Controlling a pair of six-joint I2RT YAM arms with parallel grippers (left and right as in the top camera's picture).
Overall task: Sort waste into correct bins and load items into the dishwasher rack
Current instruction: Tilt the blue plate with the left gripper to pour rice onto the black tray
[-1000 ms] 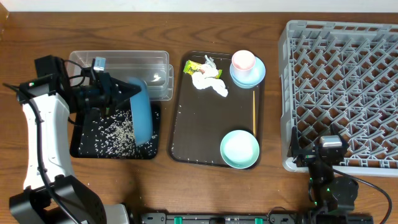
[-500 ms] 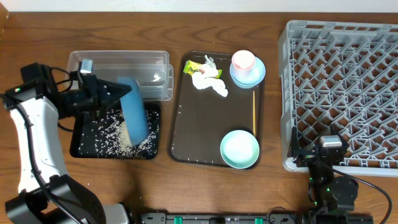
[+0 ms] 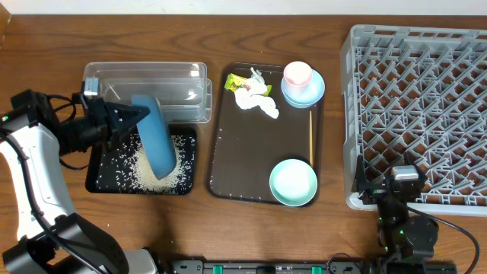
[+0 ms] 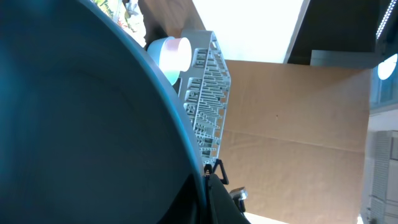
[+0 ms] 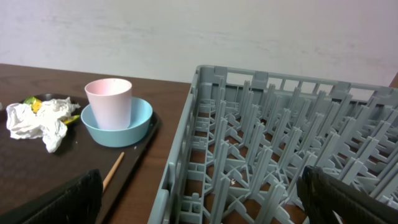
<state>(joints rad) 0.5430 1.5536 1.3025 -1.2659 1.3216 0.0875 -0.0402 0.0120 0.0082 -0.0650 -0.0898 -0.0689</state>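
Observation:
My left gripper (image 3: 124, 119) is shut on the rim of the large dark blue dish (image 3: 154, 137), holding it tipped on edge over the black tray (image 3: 103, 181). Loose rice (image 3: 141, 171) lies scattered and heaped in that tray. In the left wrist view the dish (image 4: 81, 124) fills the left half of the frame and the left gripper (image 4: 206, 186) pinches its edge. The crumpled tissue (image 3: 256, 100), wrapper (image 3: 237, 82), pink cup (image 3: 297, 74) in a blue bowl, pale blue bowl (image 3: 293, 183) and wooden stick (image 3: 310, 137) rest on the brown serving tray (image 3: 240, 160). My right gripper (image 5: 205, 205) is open, empty, at the rack's (image 3: 418, 106) front edge.
The clear tub (image 3: 144, 80) stands just behind the black tray, touching it. The grey rack takes up the right side of the table. The right arm (image 3: 403, 205) sits at the rack's near left corner, by the table's front edge.
The left arm has drawn back to the left, taking the tipped dish with it across the black tray. More rice now lies in the tray. The right arm has not moved.

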